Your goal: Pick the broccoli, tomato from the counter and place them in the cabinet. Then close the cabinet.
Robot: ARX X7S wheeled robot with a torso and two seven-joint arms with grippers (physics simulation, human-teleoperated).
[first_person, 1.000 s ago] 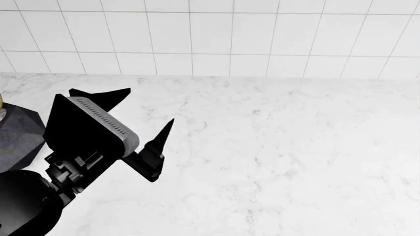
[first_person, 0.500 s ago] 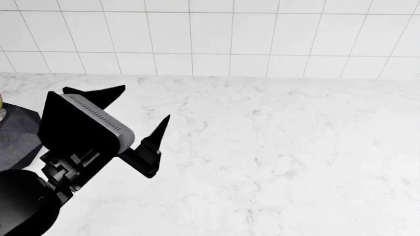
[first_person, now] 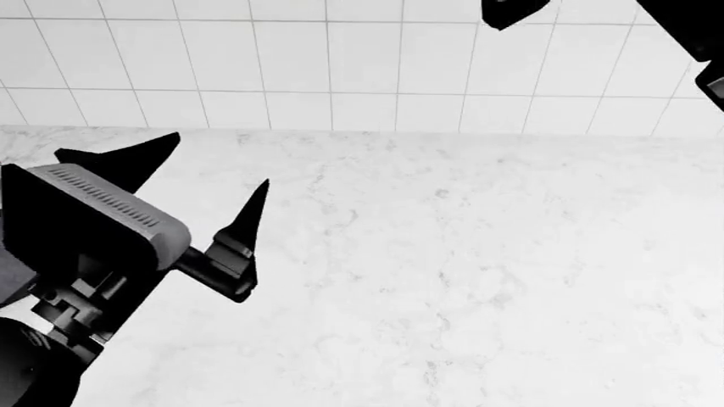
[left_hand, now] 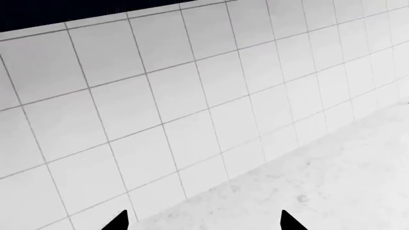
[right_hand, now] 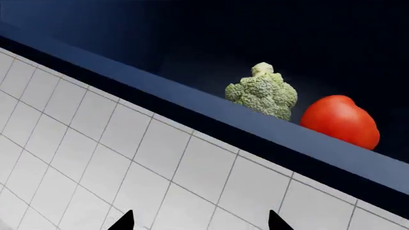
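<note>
The broccoli (right_hand: 262,96) and the tomato (right_hand: 340,120) sit side by side inside the dark blue cabinet (right_hand: 191,103), just behind its front ledge, seen in the right wrist view. My right gripper (right_hand: 198,221) is open and empty, held in front of the tiled wall below that ledge. Black parts of the right arm (first_person: 690,25) show at the head view's top right. My left gripper (first_person: 220,158) hovers open and empty over the white marble counter (first_person: 476,280) at the left. The left wrist view shows its fingertips (left_hand: 289,222) wide apart. No cabinet door is in view.
A white tiled wall (first_person: 362,68) rises behind the counter and runs up to the cabinet's underside (left_hand: 64,12). The counter's marble surface stretches right of the left gripper.
My left gripper has shifted left and a little up in the head view, now covering the dark grey object at the left edge. The right arm has come into view at the top right.
</note>
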